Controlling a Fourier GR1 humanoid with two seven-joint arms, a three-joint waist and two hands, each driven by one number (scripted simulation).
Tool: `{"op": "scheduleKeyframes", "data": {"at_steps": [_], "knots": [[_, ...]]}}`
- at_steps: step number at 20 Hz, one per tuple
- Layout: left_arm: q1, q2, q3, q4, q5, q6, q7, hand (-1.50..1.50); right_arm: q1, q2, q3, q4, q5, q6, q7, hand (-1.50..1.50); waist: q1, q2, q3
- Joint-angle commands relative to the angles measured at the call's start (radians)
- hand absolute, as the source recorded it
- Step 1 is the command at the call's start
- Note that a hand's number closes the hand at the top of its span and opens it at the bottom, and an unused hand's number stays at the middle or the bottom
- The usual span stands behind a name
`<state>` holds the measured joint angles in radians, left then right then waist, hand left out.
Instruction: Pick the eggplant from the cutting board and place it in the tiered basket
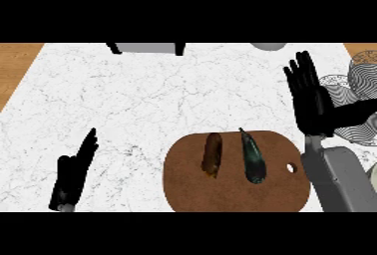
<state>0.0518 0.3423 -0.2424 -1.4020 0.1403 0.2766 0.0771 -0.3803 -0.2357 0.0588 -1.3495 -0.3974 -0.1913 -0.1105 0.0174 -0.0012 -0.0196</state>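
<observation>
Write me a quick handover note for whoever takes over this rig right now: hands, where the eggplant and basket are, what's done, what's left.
Left hand: open, fingers straight, holding nothing, over the counter at lower left.
Right hand: open, fingers straight, empty, raised at the right, beyond the cutting board.
Eggplant: lying lengthwise on the round brown board, right of a brown elongated vegetable, apart from it.
Tiered basket: wire, at the counter's right edge, partly behind the right hand.
Done: nothing; eggplant untouched.
Left: bring the right hand to the eggplant, grasp, lift, place in the basket.
</observation>
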Motion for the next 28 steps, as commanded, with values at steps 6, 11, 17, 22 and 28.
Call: {"op": "scheduleKeyframes", "data": {"at_steps": [6, 11, 17, 22, 28], "knots": [[-0.151, 0.069, 0.109, -0.115, 0.103, -0.122, 0.034, 0.00, -0.089, 0.114, 0.275, -0.096, 0.167, -0.030, 0.126, 1.50, -0.008, -0.004, 0.018], [-0.096, 0.063, 0.115, -0.122, 0.143, -0.142, 0.037, 0.00, 0.109, 0.096, 0.227, 0.072, 0.416, -0.498, 0.308, -1.50, -0.029, -0.010, 0.016], [-0.098, 0.062, 0.129, -0.160, 0.161, -0.157, 0.078, 0.00, 0.037, -0.100, 0.391, -0.122, 0.683, -0.444, 0.634, -1.50, -0.030, -0.011, 0.016], [-0.124, 0.069, 0.137, -0.122, 0.163, -0.168, 0.083, 0.00, -0.084, -0.279, 0.472, -0.096, 0.785, -0.163, 0.872, -1.50, -0.037, -0.012, 0.012], [-0.126, 0.070, 0.131, -0.144, 0.166, -0.178, 0.092, 0.00, -0.205, -0.284, 0.573, -0.174, 0.589, 0.290, 1.145, -1.50, -0.002, -0.010, 0.012]]}}
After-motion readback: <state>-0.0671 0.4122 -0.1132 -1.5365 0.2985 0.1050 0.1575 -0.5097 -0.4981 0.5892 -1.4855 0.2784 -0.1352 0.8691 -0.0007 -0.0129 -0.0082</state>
